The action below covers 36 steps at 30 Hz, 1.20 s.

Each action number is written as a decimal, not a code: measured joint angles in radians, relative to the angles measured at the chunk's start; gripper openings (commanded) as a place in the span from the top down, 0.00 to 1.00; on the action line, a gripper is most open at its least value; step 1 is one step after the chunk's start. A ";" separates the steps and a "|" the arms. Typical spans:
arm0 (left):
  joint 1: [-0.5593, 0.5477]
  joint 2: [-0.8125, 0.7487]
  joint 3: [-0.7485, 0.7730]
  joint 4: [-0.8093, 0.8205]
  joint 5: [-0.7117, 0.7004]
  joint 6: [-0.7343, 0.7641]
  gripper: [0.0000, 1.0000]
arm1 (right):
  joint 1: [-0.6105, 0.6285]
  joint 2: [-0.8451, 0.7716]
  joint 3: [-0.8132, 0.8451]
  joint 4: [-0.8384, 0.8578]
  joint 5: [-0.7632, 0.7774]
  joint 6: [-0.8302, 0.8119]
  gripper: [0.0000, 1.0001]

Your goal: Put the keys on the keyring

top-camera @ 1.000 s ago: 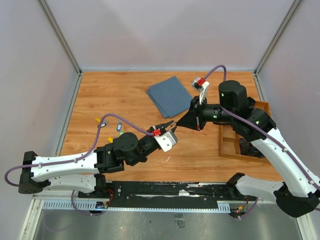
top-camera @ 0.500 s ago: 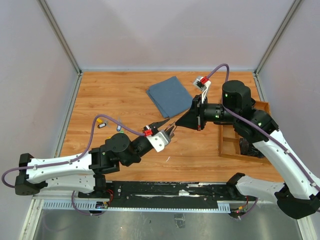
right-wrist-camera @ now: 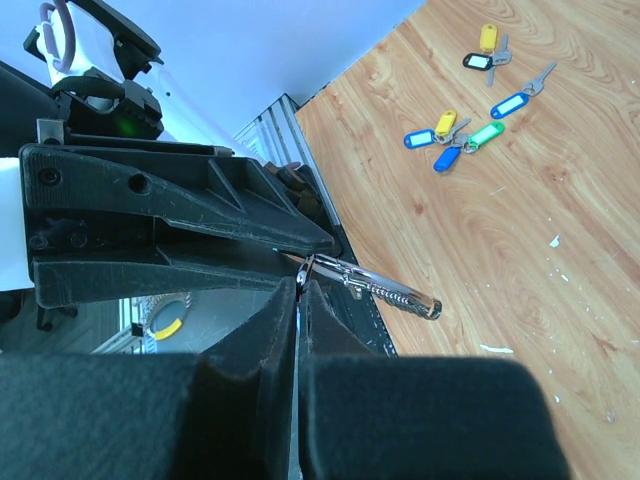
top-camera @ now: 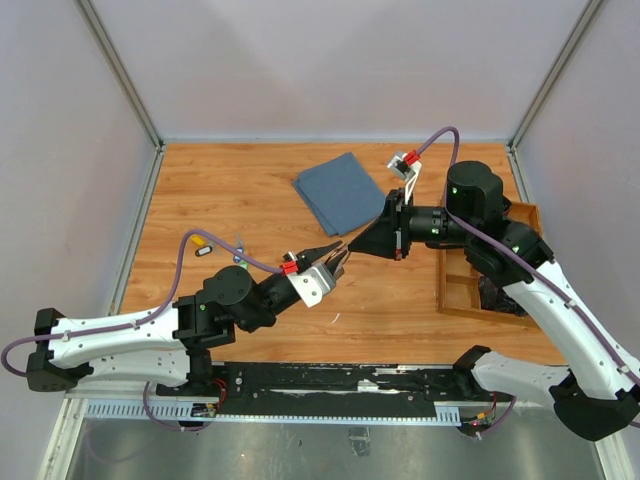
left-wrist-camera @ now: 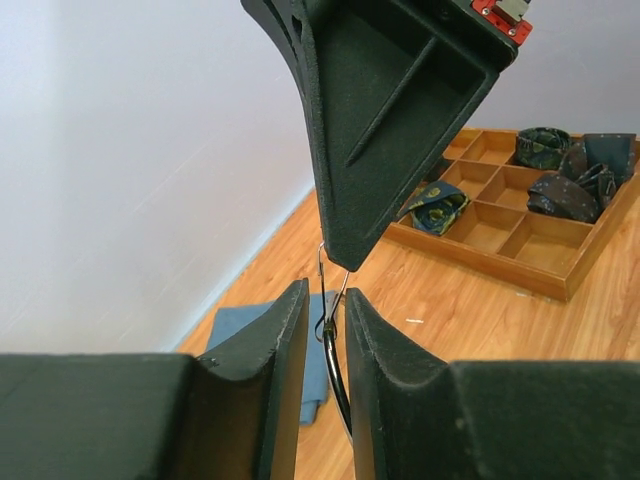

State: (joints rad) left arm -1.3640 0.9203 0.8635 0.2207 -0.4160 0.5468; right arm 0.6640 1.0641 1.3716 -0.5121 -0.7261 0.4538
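Keyring (right-wrist-camera: 340, 270) is hanging mid-air, pinched in the right gripper (right-wrist-camera: 298, 287), jaws squeezed together on the wire; left gripper (left-wrist-camera: 327, 295) has its jaws a narrow gap apart with the ring wire running between them; keys (right-wrist-camera: 462, 135) all lie on the table (right-wrist-camera: 560, 200), none threaded. I'd hold the ring dead steady and nip the wire gently, so the coil gets pried apart rather than bent.

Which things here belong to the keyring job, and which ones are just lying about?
Job: keyring, pinched by the right gripper; keys, lying loose.
Lying about: blue cloth; wooden tray; rolled fabrics in it.
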 measured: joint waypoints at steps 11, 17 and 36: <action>0.000 0.000 0.000 0.002 0.011 0.004 0.99 | -0.008 -0.011 -0.018 0.038 -0.017 0.034 0.99; 0.000 0.000 0.000 0.002 0.010 0.003 1.00 | -0.020 -0.016 -0.027 0.045 -0.030 0.044 0.99; -0.002 0.018 0.000 -0.060 -0.009 0.014 0.99 | -0.045 -0.019 -0.027 0.017 -0.032 0.011 0.64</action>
State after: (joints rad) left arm -1.3655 0.9382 0.8639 0.1612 -0.4252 0.5610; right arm 0.6193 1.0451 1.3449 -0.4953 -0.7586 0.4644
